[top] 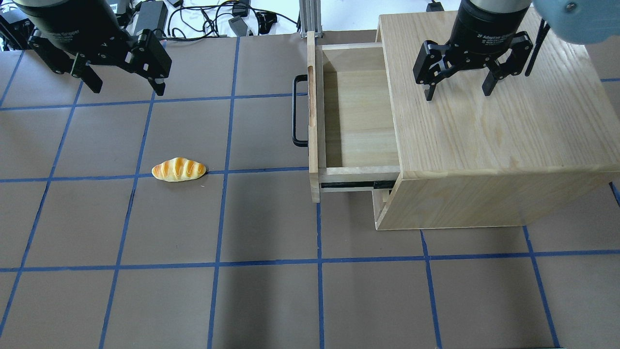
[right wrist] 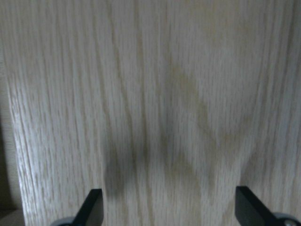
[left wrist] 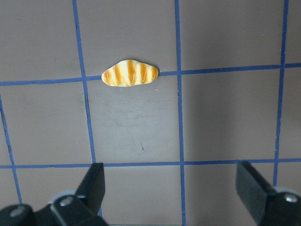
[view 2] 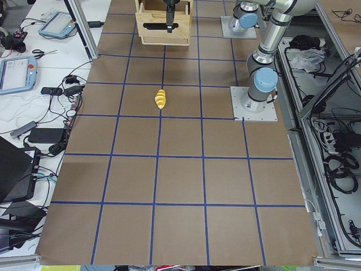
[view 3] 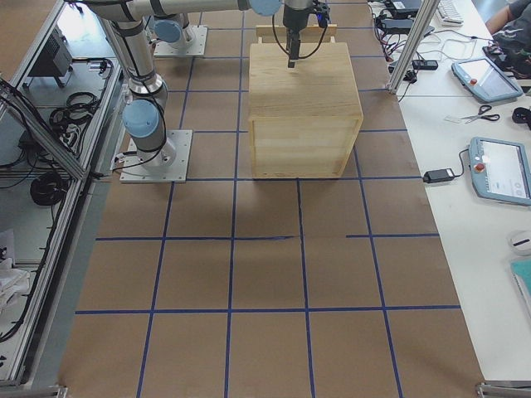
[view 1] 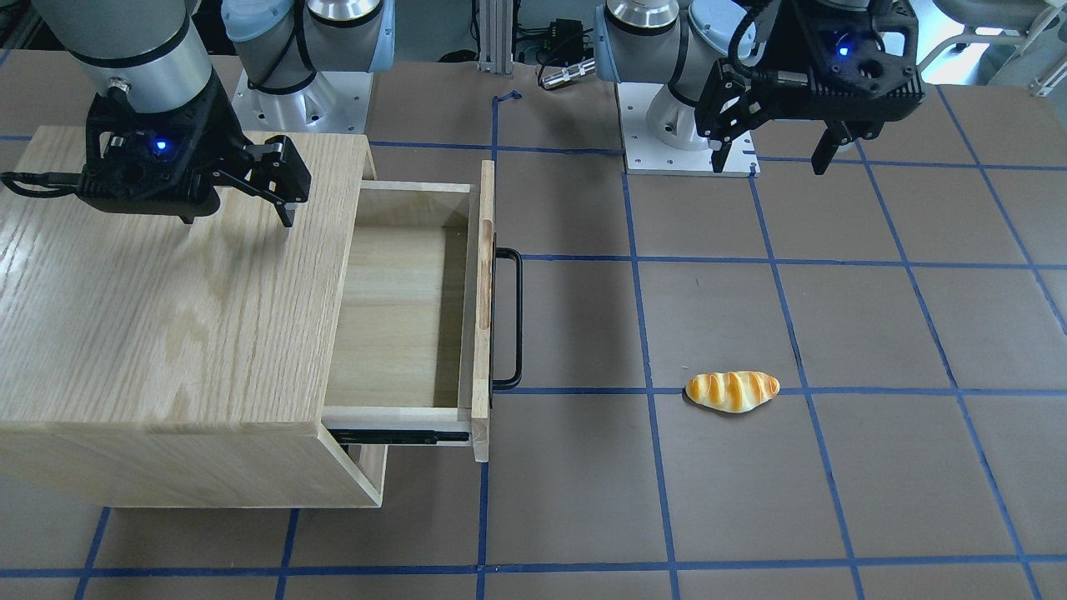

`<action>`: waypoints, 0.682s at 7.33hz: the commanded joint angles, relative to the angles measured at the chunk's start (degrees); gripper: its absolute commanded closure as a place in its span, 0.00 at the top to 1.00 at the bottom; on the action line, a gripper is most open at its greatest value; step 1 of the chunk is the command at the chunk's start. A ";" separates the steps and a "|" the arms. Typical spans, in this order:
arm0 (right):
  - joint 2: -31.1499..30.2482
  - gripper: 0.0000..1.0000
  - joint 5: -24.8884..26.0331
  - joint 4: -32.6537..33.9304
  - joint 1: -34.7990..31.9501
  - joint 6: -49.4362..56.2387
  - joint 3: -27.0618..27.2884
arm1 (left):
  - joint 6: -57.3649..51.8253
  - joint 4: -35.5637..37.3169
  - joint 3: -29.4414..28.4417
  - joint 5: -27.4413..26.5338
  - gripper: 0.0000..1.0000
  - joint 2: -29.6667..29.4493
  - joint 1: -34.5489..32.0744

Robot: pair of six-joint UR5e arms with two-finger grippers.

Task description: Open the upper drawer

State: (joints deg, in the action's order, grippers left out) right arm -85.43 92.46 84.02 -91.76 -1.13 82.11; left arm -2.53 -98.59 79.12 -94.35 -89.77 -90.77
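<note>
The upper drawer (view 1: 400, 308) of light wood stands pulled out of the oak cabinet (view 1: 158, 292), its inside bare. Its black bar handle (view 1: 510, 318) sticks out from the front panel. It also shows in the overhead view (top: 356, 116) with the handle (top: 296, 110). My right gripper (top: 457, 92) is open and empty, hovering over the cabinet top (top: 494, 121); it shows in the front view (view 1: 237, 218) and its fingers (right wrist: 91, 209) in the right wrist view. My left gripper (top: 123, 89) is open and empty, high above the table, far from the drawer; it shows in the front view (view 1: 771, 162).
A toy bread roll (top: 178, 169) lies on the brown, blue-taped table (top: 271, 291), also seen in the left wrist view (left wrist: 130, 73) and front view (view 1: 732, 390). Cables and devices lie beyond the table's far edge (top: 232, 19).
</note>
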 commanded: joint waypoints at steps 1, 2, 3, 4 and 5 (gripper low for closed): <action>0.00 1.00 0.00 0.00 0.00 -0.01 -0.02 | 0.33 1.03 0.77 0.48 1.00 -0.23 -0.20; 0.00 1.00 0.00 0.00 0.09 -0.02 -0.02 | 0.76 1.12 0.68 2.31 1.00 -0.06 -0.03; 0.00 1.00 0.00 0.00 0.09 0.07 0.07 | 0.85 2.34 0.86 2.42 1.00 -0.58 -0.11; 0.00 1.00 0.00 0.00 0.00 0.07 -0.02 | 0.86 2.52 1.03 2.16 1.00 -0.15 -0.11; 0.00 1.00 0.00 0.00 0.00 0.07 -0.02 | 0.77 2.52 1.03 1.89 1.00 0.03 -0.11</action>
State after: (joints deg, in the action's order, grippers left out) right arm -85.43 92.46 84.02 -91.72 -1.07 82.11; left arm -1.73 -96.30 80.07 -92.26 -89.96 -90.87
